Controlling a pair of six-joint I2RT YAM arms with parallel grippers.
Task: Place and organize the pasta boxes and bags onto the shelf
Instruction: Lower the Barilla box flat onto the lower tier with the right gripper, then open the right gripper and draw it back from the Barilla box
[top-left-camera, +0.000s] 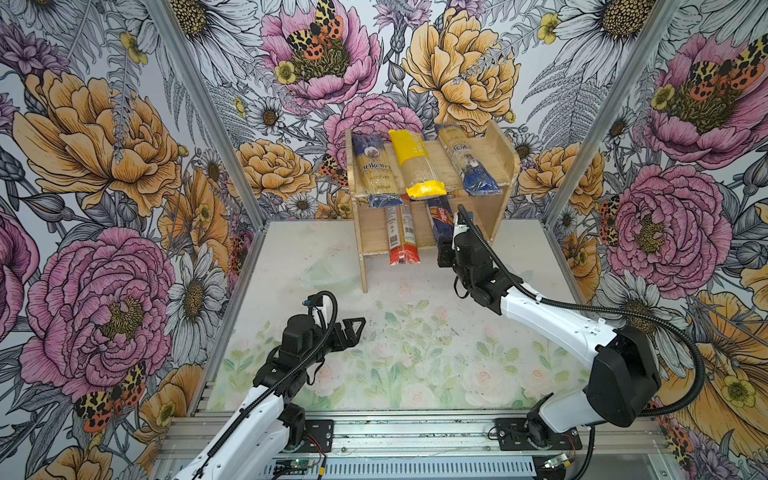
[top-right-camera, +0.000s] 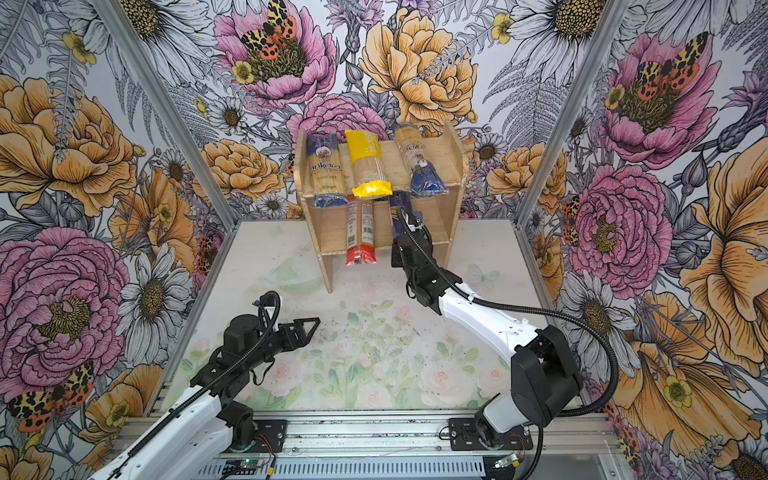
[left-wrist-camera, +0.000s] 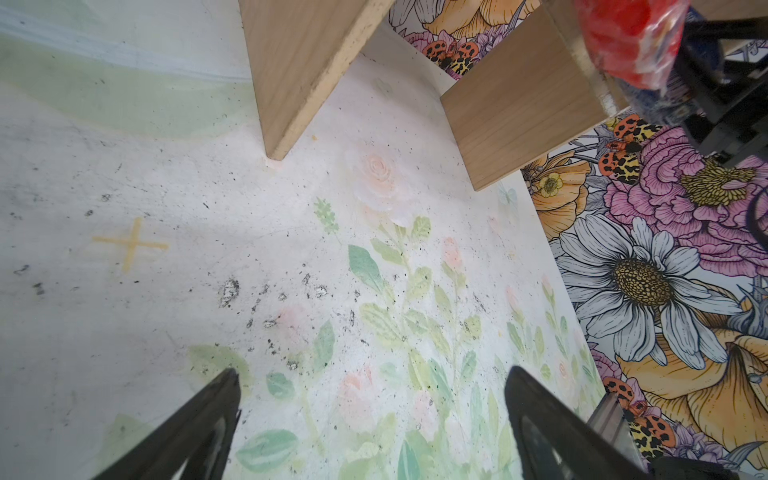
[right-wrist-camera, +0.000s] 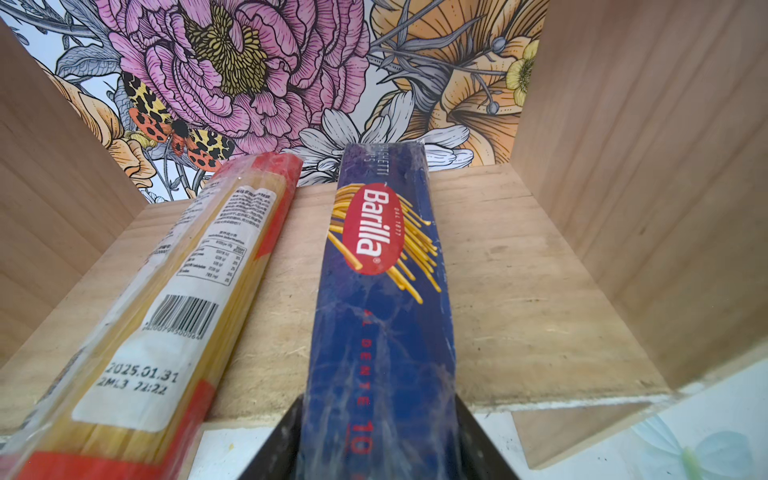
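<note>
The wooden shelf (top-left-camera: 505, 166) (top-right-camera: 455, 158) stands at the back of the table. Its upper tier carries the blue-ended "ankara" bag (top-left-camera: 374, 170), the yellow-ended bag (top-left-camera: 415, 166) and the slimmer blue-ended bag (top-left-camera: 465, 162). On the lower tier lie the red-ended pack (top-left-camera: 401, 232) (right-wrist-camera: 199, 291) and the dark blue Barilla pack (top-left-camera: 439, 220) (right-wrist-camera: 382, 257), side by side, near ends overhanging the front edge. My right gripper (right-wrist-camera: 378, 401) has a finger against each side of the Barilla pack's near end. My left gripper (top-left-camera: 353, 326) (left-wrist-camera: 373, 374) hovers open and empty over the table, left of centre.
Floral walls and metal frame posts (top-left-camera: 216, 124) close in the table on three sides. The shelf's left side panel (top-left-camera: 361, 266) reaches the tabletop ahead of my left gripper. A faint yellow cross (left-wrist-camera: 131, 245) marks the floral mat (top-left-camera: 415, 353).
</note>
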